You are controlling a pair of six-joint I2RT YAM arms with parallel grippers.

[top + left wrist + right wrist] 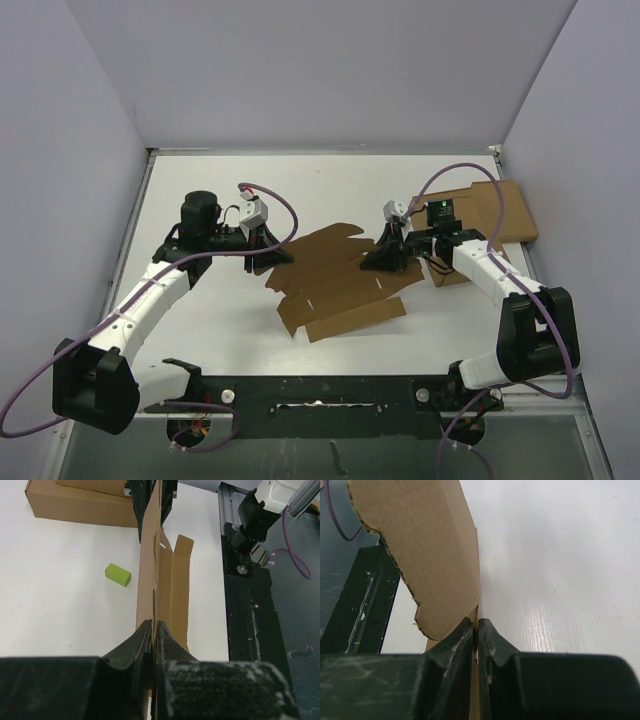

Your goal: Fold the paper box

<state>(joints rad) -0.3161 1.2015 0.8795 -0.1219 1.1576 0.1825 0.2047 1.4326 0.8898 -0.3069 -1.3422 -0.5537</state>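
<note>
The paper box (pixel 335 280) is a brown die-cut cardboard sheet with flaps and slits, held up above the middle of the white table. My left gripper (pixel 272 256) is shut on its left edge; in the left wrist view the sheet (pixel 162 570) runs edge-on away from the gripper (pixel 154 626). My right gripper (pixel 384 258) is shut on its right edge; in the right wrist view a rounded flap (pixel 420 545) rises just past the gripper (pixel 475 622). The sheet sits pinched between both grippers, lifted well off the table.
A larger flat brown cardboard slab (pixel 505 210) lies at the back right, with a squat brown box (pixel 447 268) by my right arm. A small green block (pixel 118 575) lies on the table in the left wrist view. A black rail (pixel 320 392) runs along the near edge.
</note>
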